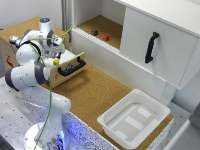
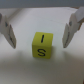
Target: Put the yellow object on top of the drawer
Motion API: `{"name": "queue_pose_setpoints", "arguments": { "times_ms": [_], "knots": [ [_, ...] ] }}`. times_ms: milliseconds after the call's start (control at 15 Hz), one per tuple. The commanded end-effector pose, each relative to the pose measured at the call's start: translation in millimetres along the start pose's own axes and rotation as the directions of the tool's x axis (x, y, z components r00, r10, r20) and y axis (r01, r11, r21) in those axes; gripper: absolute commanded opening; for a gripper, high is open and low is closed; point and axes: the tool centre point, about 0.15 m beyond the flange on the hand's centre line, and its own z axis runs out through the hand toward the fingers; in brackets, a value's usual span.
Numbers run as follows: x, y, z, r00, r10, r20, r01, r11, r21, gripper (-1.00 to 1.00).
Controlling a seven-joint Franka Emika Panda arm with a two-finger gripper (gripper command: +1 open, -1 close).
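The yellow object [image 2: 42, 46] is a tiny cube with black marks. In the wrist view it sits on a pale surface between my two fingers [image 2: 8, 33], which stand apart from it on both sides. My gripper [image 2: 39, 45] is open. In the exterior view my gripper [image 1: 55, 56] hangs over the light-wood drawer unit [image 1: 10, 50], near its front edge. The yellow object [image 1: 56, 62] shows just below it. The pale drawer front [image 1: 75, 58] with its black bar handle [image 1: 71, 68] is pulled out.
A big white cabinet [image 1: 165, 30] with a black handle [image 1: 151, 47] stands at the exterior view's right. A small red block [image 1: 106, 36] and a small dark block [image 1: 94, 32] lie on its cork shelf. A white tray [image 1: 134, 117] sits at the front right of the cork table [image 1: 95, 95].
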Motion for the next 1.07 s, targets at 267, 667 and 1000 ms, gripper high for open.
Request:
{"name": "queue_pose_setpoints", "arguments": {
  "times_ms": [267,667,1000],
  "knots": [
    [24,11,37,0.998,0.035,0.051,-0.04,0.994,0.101,-1.0],
    [2,12,15,0.995,0.057,0.087,-0.064,0.995,0.074,-1.0],
    [-11,-6,-32,0.997,0.041,0.062,-0.041,0.999,0.001,-1.0]
  ]
}}
